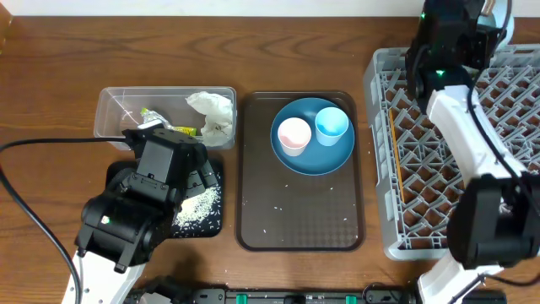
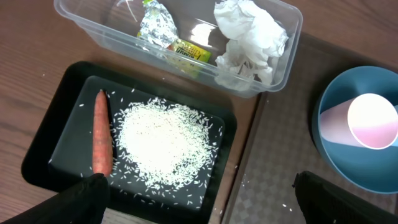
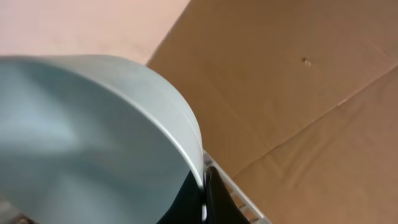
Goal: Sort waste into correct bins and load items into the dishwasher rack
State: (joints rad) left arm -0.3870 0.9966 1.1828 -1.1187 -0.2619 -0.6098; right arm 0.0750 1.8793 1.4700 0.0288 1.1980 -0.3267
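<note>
The right fingers point(image 3: 221, 208) pinch the rim of the pale blue-white bowl point(image 3: 81, 143), just above the large grey lattice plastic rack point(image 1: 422, 203). The left fingers point(image 2: 81, 202) stand wide, holding nothing. Just beyond them lies the shallow black tray point(image 2: 65, 146) with white rice grains point(image 2: 165, 146) and a small orange carrot point(image 2: 102, 134).

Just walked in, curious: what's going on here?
The right gripper is shut on the rim of a pale blue-white bowl over the grey dishwasher rack. The left gripper hangs open over the black tray of white rice and an orange carrot. A dark blue plate carrying a pink cup and a light blue cup waits on the brown tray.
</note>
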